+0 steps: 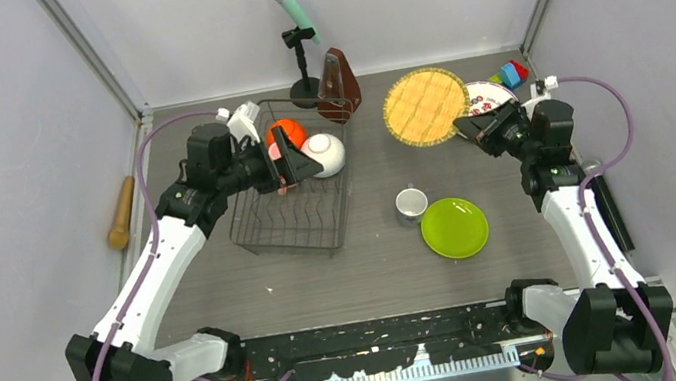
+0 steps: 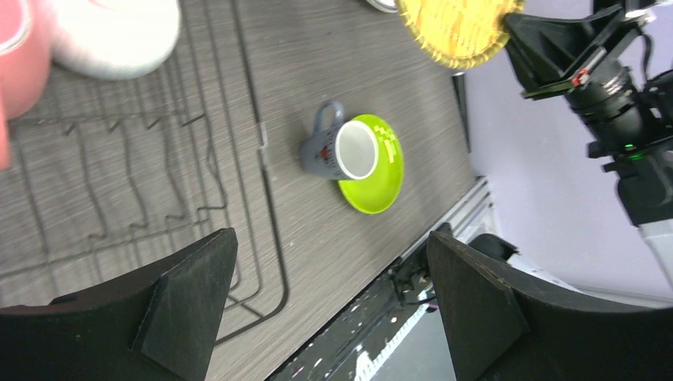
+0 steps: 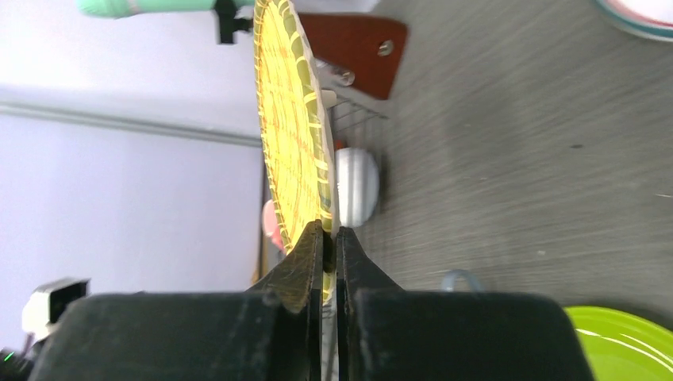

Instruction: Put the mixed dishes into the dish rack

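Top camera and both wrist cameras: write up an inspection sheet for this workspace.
Surface: dark wood-grain table.
Job's things: rack holds orange bowl, white bowl, pink mug; cup, green plate, patterned white plate on the table; woven plate held.
Clutter: metronome, microphone on stand, toy blocks, wooden stick off the left edge.
Grippers: left gripper open over the rack; right gripper shut on the woven plate's rim.
Cables: one purple cable loops beside each arm.
Surroundings: plain walls, metal frame posts.

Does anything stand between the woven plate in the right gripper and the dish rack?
Bare table lies between woven plate and dish rack. The white bowl sits at the rack's facing edge; the left gripper hangs above the rack.
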You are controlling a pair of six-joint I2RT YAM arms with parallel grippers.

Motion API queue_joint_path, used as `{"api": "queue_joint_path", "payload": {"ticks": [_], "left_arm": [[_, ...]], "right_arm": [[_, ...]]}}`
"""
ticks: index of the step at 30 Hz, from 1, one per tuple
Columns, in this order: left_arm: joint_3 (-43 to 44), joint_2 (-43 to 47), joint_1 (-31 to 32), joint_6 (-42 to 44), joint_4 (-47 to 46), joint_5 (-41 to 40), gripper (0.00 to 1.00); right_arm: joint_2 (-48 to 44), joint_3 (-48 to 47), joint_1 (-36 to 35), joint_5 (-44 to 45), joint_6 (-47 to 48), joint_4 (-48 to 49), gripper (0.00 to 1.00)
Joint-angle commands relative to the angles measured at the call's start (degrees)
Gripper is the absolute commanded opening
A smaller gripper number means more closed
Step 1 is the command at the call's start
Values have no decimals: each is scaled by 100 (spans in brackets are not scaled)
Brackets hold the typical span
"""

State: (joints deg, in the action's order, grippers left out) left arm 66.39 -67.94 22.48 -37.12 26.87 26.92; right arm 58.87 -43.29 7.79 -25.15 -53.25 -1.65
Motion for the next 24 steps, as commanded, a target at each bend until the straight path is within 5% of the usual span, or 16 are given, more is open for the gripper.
{"api": "queue_joint_path", "payload": {"ticks": [1, 13, 17, 22, 24], "left_arm": [[-112, -72, -24, -545, -1152, 468, 88], [-68, -21, -24, -609, -1489, -138, 80], [-90, -39, -24, -644, -1507, -112, 68], [-83, -23, -40, -651, -1551, -94, 38], [-76, 42, -50, -613, -1503, -212, 36]], "right_arm": [[-21, -367, -297, -1090, -528, 1378, 0], [512, -493, -1934, -1628, -773, 2442, 0], [586, -466, -2094, -1634, -815, 2556, 0], [663, -455, -2206, -1607, -822, 2590, 0], [669, -438, -2223, -1585, -826, 2591, 0]]}}
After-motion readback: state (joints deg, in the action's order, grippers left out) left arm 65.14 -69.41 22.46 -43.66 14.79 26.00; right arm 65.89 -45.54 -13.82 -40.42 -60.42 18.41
